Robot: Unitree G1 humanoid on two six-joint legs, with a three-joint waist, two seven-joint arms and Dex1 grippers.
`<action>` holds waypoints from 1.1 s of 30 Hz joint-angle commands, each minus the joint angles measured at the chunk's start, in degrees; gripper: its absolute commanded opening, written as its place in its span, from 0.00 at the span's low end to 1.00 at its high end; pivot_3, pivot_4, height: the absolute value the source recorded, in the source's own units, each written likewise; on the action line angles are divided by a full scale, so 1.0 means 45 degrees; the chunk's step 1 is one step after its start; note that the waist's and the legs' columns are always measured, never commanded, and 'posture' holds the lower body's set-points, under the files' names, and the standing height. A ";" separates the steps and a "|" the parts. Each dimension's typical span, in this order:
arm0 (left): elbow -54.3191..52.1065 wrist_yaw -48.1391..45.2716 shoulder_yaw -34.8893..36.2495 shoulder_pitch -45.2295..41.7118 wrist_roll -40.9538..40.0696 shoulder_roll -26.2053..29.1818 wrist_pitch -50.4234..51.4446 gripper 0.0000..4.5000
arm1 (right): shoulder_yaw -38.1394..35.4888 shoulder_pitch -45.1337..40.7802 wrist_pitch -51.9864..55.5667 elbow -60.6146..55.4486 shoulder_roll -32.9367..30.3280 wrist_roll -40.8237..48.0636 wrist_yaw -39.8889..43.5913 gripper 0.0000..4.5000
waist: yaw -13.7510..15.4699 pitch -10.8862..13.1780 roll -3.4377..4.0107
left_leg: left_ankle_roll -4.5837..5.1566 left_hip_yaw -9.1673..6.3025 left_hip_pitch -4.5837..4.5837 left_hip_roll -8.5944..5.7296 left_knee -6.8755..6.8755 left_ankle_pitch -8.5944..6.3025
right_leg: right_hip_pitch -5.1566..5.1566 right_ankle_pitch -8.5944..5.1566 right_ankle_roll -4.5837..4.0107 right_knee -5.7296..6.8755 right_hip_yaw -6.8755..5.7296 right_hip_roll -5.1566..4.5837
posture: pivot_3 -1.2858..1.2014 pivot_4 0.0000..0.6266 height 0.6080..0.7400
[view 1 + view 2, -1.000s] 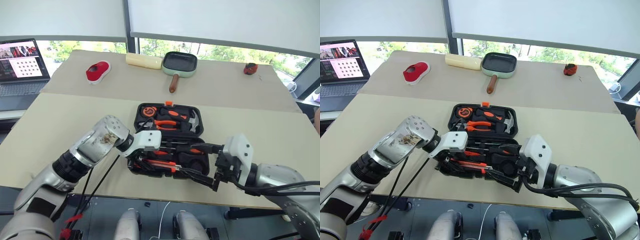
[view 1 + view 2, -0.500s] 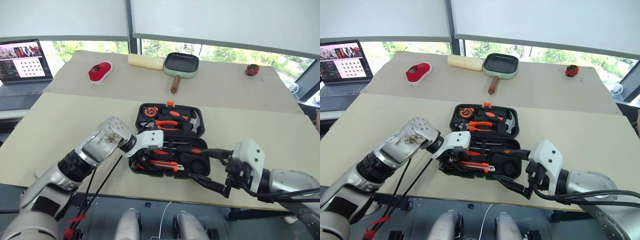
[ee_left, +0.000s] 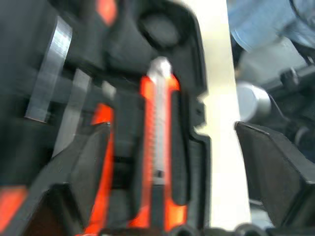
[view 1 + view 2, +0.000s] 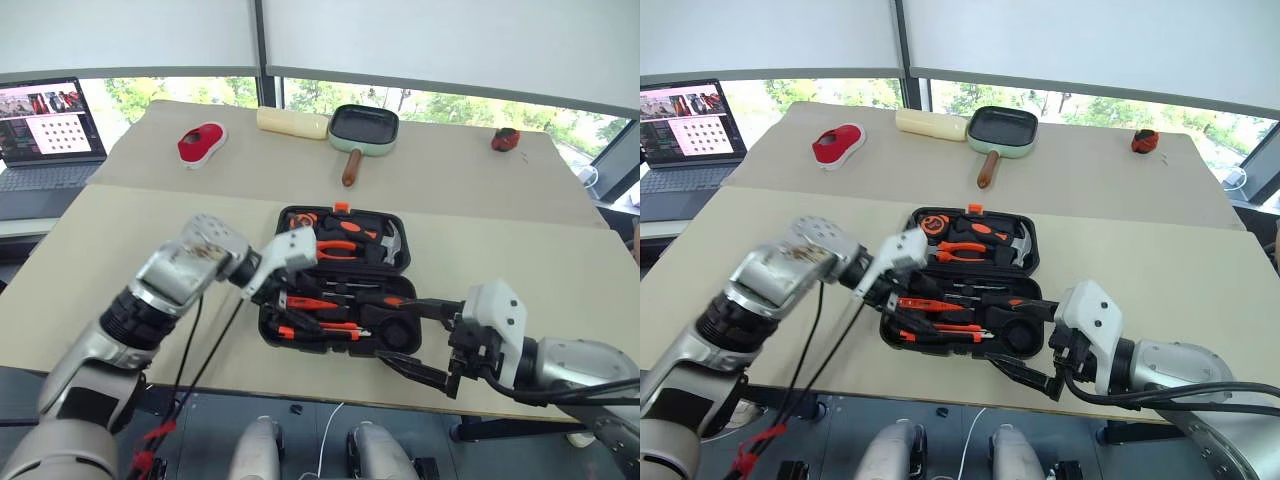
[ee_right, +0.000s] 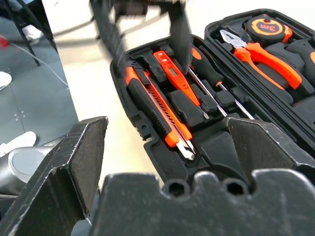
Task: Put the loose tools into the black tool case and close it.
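Right wrist view: utility knife (image 5: pixel 160 105) in tool case (image 5: pixel 147 137)

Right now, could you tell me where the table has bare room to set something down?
The tan table is bare between the laptop and the black tool case, and right of the case toward the far edge. The back strip is busier: red object, cream roll, green-rimmed pan. Both grippers crowd the case's near half.
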 commanded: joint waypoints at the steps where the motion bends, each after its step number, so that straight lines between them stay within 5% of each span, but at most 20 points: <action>1: 0.0215 0.0053 -0.0089 0.0251 0.0164 0.0057 -0.1004 0.58 | 0.0044 -0.0052 -0.0433 -0.0069 -0.0070 -0.0208 0.0182 1.00 | 0.0003 0.0000 0.0000 | 0.0000 0.0000 0.0000 0.0000 0.0000 0.0000 | -0.0001 0.0000 0.0000 0.0000 -0.0001 0.0001 | 0.52 0.24 1.00; 8: 0.0280 -0.0314 -0.0501 0.0931 0.0477 0.0363 -0.2450 0.00 | 0.0034 0.0040 -0.0518 -0.0006 -0.0084 -0.0436 0.0422 1.00 | 0.0005 0.0001 -0.0001 | 0.0000 0.0004 -0.0002 0.0000 0.0002 0.0000 | -0.0002 0.0001 -0.0001 0.0000 0.0002 -0.0001 | 0.52 0.24 1.00; 25: 0.1282 -0.0452 -0.2316 0.1856 0.2969 0.0508 -0.5688 0.00 | 0.0048 0.0069 -0.0495 0.0098 -0.0014 -0.0640 0.0468 1.00 | -0.0067 -0.0012 0.0018 | 0.0000 0.0007 0.0015 0.0008 -0.0004 0.0000 | 0.0007 0.0000 -0.0006 0.0001 0.0005 0.0008 | 0.52 0.24 1.00; 33: 0.1260 -0.0355 -0.1343 0.1581 0.2463 0.0161 -0.5640 0.00 | 0.0200 0.0278 -0.0517 -0.0070 0.0097 -0.0782 0.0362 1.00 | -0.0078 -0.0023 0.0027 | 0.0000 0.0007 0.0026 0.0008 -0.0005 0.0000 | 0.0020 -0.0001 -0.0006 0.0001 0.0006 0.0007 | 0.52 0.24 1.00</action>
